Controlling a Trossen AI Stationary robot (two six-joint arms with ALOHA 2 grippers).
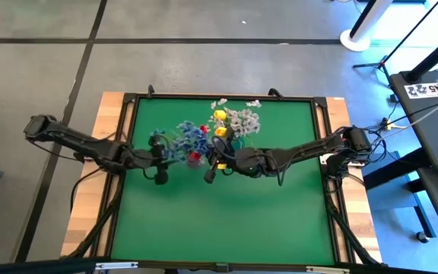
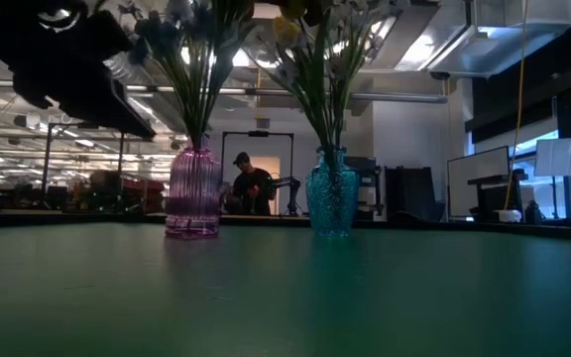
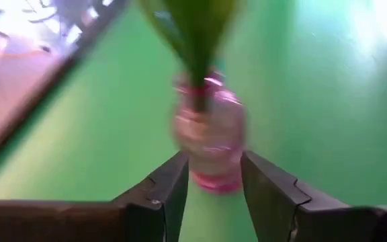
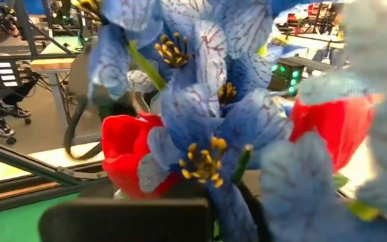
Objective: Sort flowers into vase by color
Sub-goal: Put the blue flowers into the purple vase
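On your green table [image 1: 226,221], the pink vase [image 2: 192,193] with blue flowers [image 1: 191,137] and red flowers [image 1: 195,157] sits before your spread left gripper [image 3: 210,191], while your right gripper [image 1: 213,169] hovers beside them, one finger hidden.

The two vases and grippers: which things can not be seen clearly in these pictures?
- One right gripper finger: right wrist view, hidden behind blue flowers and red flowers.
- Flower heads: low view, cut off by the top edge above the pink vase and teal vase.
- Both vases: high view, covered by their own flowers.
- Pink vase: left wrist view, blurred between the open left gripper fingers; contact unclear.
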